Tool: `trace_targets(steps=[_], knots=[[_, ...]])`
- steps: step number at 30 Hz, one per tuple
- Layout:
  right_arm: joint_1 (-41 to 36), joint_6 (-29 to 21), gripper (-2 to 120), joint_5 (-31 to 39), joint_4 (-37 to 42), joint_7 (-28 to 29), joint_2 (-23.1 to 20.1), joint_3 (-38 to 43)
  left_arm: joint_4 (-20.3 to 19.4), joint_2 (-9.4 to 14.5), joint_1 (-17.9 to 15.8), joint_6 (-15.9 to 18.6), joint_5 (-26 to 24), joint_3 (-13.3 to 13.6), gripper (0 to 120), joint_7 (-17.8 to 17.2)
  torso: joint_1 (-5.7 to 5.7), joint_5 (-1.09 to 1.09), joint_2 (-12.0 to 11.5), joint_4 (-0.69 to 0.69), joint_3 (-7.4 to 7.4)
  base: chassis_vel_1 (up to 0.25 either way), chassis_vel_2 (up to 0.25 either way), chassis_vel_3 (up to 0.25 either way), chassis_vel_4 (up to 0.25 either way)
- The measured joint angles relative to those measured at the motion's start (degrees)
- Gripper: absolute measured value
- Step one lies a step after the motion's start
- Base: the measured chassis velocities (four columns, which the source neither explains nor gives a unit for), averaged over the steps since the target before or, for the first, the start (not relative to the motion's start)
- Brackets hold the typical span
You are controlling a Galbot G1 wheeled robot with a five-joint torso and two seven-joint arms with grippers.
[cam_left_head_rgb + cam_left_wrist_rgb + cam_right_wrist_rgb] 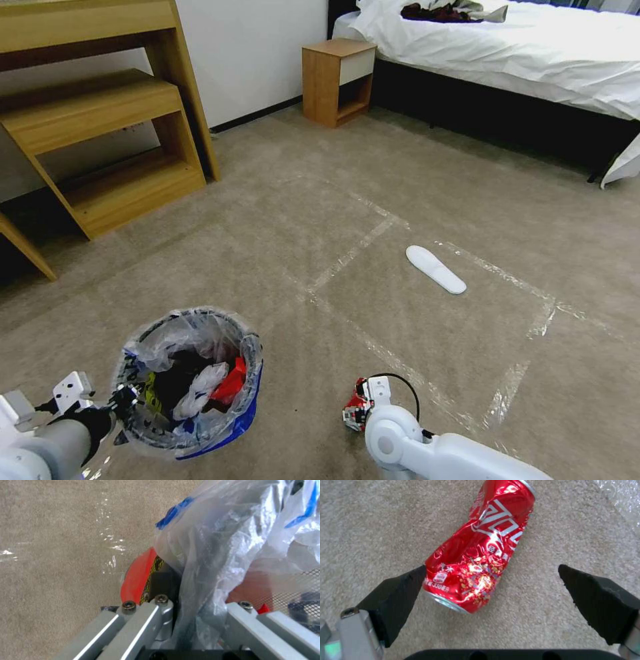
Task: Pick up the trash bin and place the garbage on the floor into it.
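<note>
The trash bin (244,415), blue-banded and lined with a crinkled clear bag, hangs low at my left with red and white litter inside. My left gripper (124,401) is shut on its rim; in the left wrist view the fingers (160,610) clamp the bag and wall above the bin's red base (136,580). A crushed red can (480,552) lies on the carpeted floor (400,200) between the open fingers of my right gripper (491,570), one pad touching its side. In the head view the can (351,407) is just under that gripper (364,399). A white insole (437,269) lies farther ahead.
Shiny tape strips (353,250) cross the carpet. A wooden desk with shelves (100,133) stands at the back left, a small nightstand (337,80) against the wall, and a bed with white sheets (507,47) at the back right.
</note>
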Motion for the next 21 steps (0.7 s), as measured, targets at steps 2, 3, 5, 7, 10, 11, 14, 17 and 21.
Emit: trace_targets(steps=[2,3,5,7,10,11,14,17,21], knots=[[0.0,0.46,100,-0.02,-0.84,0.31,0.99,-0.1,0.0,0.07,0.01,0.0,0.01,-0.01,0,0.01,0.0,-0.01,0.0,0.0,0.0,0.0,0.0,0.0,0.0],[0.0,0.7,100,0.02,-1.26,0.42,1.65,-0.06,0.0,0.09,0.01,0.0,0.01,-0.01,0,0.02,0.0,0.0,0.0,0.0,0.0,0.0,0.0,0.0,0.0],[0.0,0.9,100,-0.04,-1.7,0.44,2.25,0.06,0.0,0.02,0.05,0.0,0.05,-0.01,0,0.04,0.0,-0.01,0.0,0.0,0.0,0.0,0.0,0.0,0.0],[-0.01,1.35,100,-0.29,-2.55,0.43,3.12,0.22,0.0,-0.09,0.1,0.0,0.22,0.05,0,0.13,0.0,0.0,0.0,0.0,0.0,0.0,0.0,0.0,0.0],[0.36,2.55,100,-1.02,-4.37,0.33,5.59,0.78,0.0,-0.25,0.22,0.0,0.68,0.16,0,0.62,0.0,0.0,0.0,0.0,0.0,0.0,0.0,0.0,0.0],[0.56,2.76,100,-1.15,-4.69,0.35,6.35,0.98,0.0,-0.24,0.22,0.0,0.68,0.16,0,0.64,0.0,-0.01,0.0,0.0,0.0,0.0,0.0,0.0,0.0],[1.06,3.03,100,-1.61,-5.44,0.24,7.23,1.14,0.0,-0.27,0.25,0.0,0.76,0.16,0,0.67,0.0,0.01,0.0,0.0,0.0,0.0,0.0,0.0,0.0],[1.5,3.04,100,-1.89,-5.89,0.18,7.75,1.25,0.0,-0.36,0.28,0.0,0.84,0.18,0,0.67,0.0,0.0,0.0,0.0,0.0,0.0,0.0,0.0,0.0],[1.75,3.13,100,-3.32,-6.6,-0.1,8.07,1.8,0.0,-0.48,0.27,0.0,0.97,0.38,0,0.71,0.0,0.0,0.0,0.0,0.0,0.0,0.0,0.0,0.0]])
